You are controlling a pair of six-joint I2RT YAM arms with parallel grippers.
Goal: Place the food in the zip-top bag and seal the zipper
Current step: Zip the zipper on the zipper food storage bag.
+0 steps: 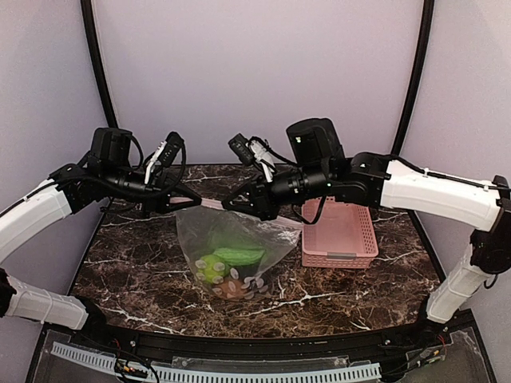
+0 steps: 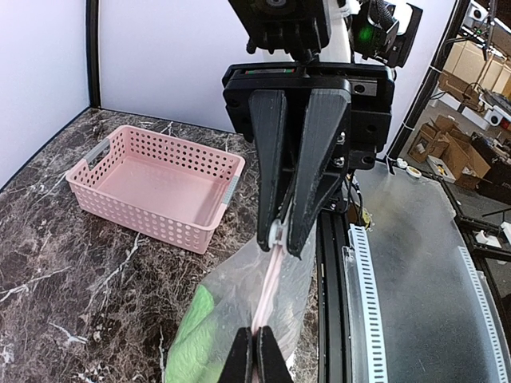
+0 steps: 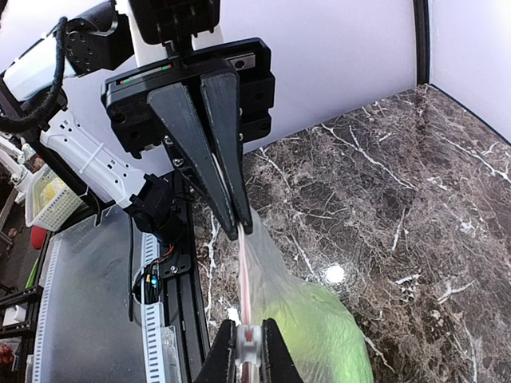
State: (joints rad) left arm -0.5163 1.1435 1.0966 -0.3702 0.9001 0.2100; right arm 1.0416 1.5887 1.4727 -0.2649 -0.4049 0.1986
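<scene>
Now: zip-top bag (image 1: 231,239) w/ food (image 1: 231,259) inside, hung just beside pink basket (image 1: 339,235), bottom above desk (image 1: 128,255). Pink zipper (image 2: 270,279) taut btw pincers: left pincer (image 1: 192,199) clenched on strip end, right pincer (image 1: 233,206) clenched at white slider (image 3: 249,339). Risk: strip slipping from thin pinch, or slider jamming on off-line pull. Slider clear in wrist views only; separate food pcs from top only.

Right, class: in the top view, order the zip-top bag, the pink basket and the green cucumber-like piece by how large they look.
1. zip-top bag, though it is held up nearer the camera, so its lead is unsure.
2. pink basket.
3. green cucumber-like piece, clearly smallest.
</scene>
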